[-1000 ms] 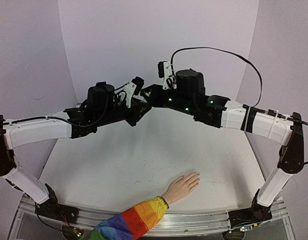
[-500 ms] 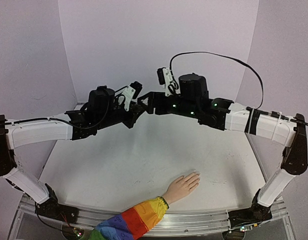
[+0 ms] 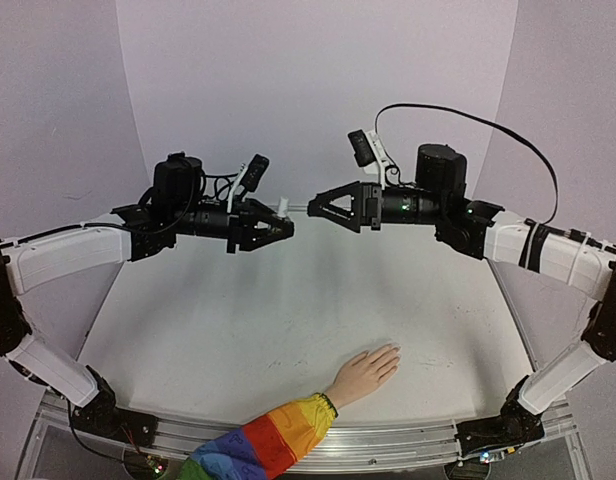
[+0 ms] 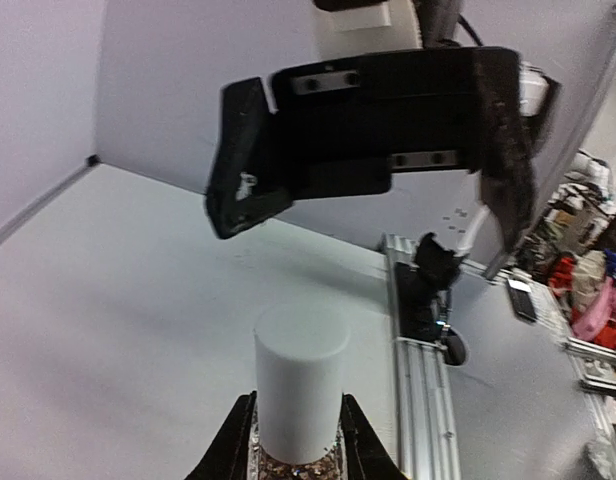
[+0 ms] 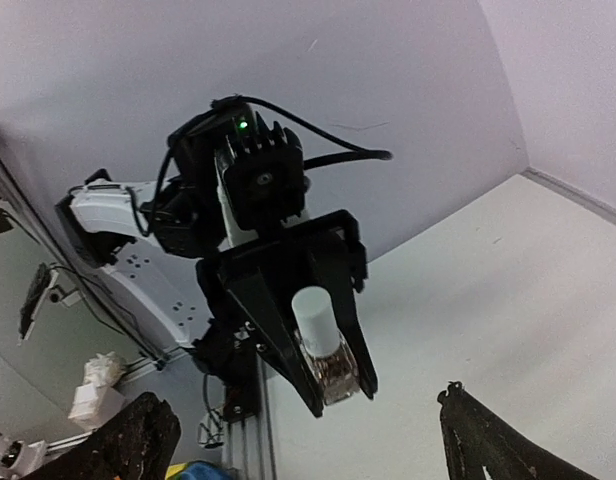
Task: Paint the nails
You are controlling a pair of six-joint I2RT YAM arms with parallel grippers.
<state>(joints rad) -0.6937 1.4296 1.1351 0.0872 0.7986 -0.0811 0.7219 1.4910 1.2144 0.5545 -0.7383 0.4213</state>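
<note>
The step in hand looks like uncapping. The left gripper [image 3: 275, 224] is closed on the glass base of a small polish bottle [image 3: 284, 209], held in the air above the far half of the tabletop [image 3: 238, 320] with its white cap [image 4: 300, 385] pointing up. That gripper is wide open and holds nothing, just short of the cap.

To do this well, the right gripper should come in across the bottle's axis until both fingers flank the cap. It should close only on the white part and twist, while the left gripper keeps the base from turning.

The nails [image 3: 393, 352] are on the small hand [image 3: 366, 370], which lies flat by the near edge right of centre, well apart from both grippers. Only the top view shows them.

The right wrist view shows the cap centred between the open jaws. The right wrist view also shows the brownish contents in the base and how low the left fingers [image 5: 288, 350] grip.
</note>
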